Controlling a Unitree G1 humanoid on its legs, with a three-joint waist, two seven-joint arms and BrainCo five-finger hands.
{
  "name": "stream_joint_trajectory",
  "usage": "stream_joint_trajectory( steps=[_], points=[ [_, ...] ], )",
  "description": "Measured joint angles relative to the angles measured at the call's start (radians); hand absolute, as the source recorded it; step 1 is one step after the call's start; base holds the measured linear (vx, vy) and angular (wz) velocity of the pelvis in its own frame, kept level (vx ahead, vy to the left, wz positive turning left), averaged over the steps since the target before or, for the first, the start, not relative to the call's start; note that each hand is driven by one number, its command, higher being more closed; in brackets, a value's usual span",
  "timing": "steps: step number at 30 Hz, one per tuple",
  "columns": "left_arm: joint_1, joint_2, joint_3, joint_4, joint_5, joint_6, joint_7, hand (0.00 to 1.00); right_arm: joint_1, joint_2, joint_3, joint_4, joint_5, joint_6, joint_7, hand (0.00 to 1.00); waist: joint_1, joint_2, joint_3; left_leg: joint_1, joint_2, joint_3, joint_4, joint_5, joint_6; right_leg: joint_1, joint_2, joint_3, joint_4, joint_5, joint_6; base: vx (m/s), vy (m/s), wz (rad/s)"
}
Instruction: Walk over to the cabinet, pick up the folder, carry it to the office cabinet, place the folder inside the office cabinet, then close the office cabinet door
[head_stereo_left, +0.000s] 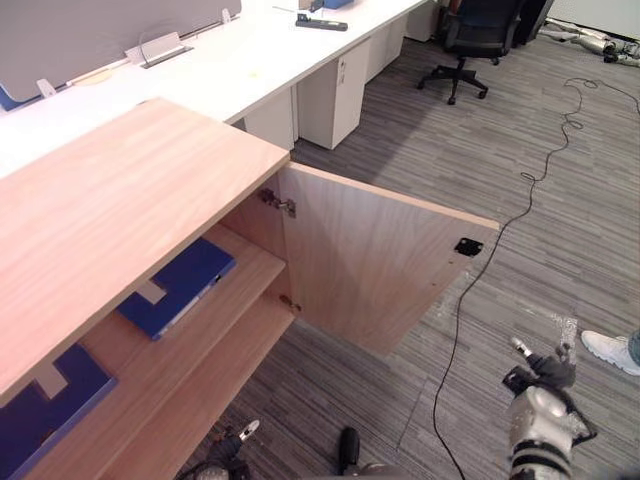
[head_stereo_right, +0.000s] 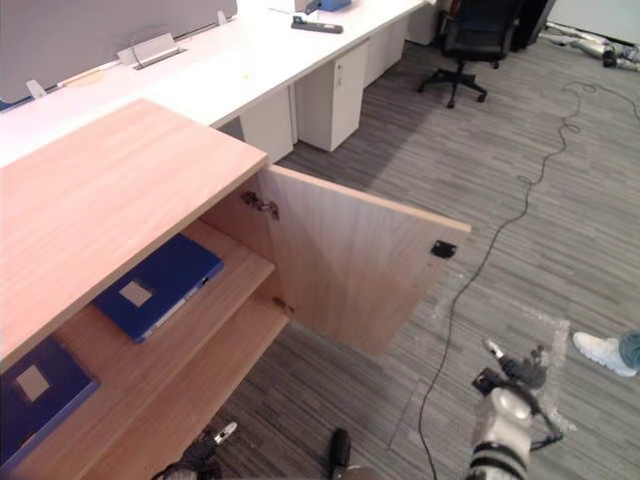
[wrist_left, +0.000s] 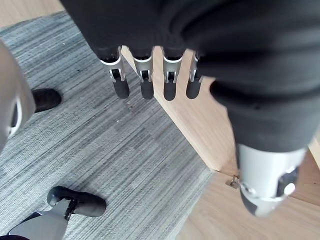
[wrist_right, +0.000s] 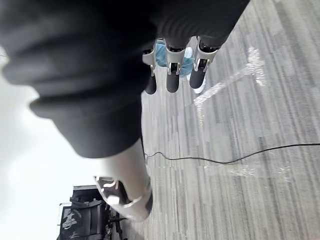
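The upper shelf (head_stereo_left: 245, 258) of the office cabinet (head_stereo_left: 120, 190) carried a blue folder (head_stereo_left: 178, 285) lying flat near the hinged end, and a second blue folder (head_stereo_left: 40, 408) farther along, well apart.

**Right hand hangs empty over carpet**

The right hand (wrist_right: 173, 75) holds nothing, its fingers straight and relaxed. Past the fingertips are a person's blue trouser leg (wrist_right: 160, 54) and white shoe (wrist_right: 202, 90) on grey striped carpet (wrist_right: 240, 210). A dark office chair (wrist_right: 87, 216) stands farther off.
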Motion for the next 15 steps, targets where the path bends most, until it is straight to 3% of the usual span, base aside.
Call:
stream_joint_trajectory(
  steps=[4,7,15],
  points=[
    [-0.001,0.013,-0.017,-0.001,-0.001,-0.008,0.0,0.0,-0.109,-0.149,0.007,0.054,0.043,-0.033,0.014,0.0,0.0,0.033,0.026,-0.003,-0.03,-0.003,-0.006,-0.012,-0.017,-0.002,-0.025,-0.001,-0.009,0.02,0.023,-0.02,0.115,0.05],
    [0.008,0.032,-0.016,-0.001,-0.003,-0.013,0.001,0.0,-0.197,-0.269,0.056,0.098,0.048,-0.046,0.037,0.0,0.004,0.079,0.053,-0.003,-0.05,-0.03,-0.007,-0.012,-0.017,-0.004,-0.051,-0.001,-0.009,0.025,0.03,-0.04,0.081,0.06],
    [0.035,0.031,-0.007,0.004,-0.001,-0.014,0.0,0.0,-0.282,-0.319,0.28,0.102,0.052,-0.071,0.12,0.0,0.011,0.099,0.069,-0.003,-0.048,-0.039,-0.004,-0.012,-0.017,-0.004,-0.048,-0.001,-0.011,0.023,0.028,-0.03,0.008,0.0]
  ],
)
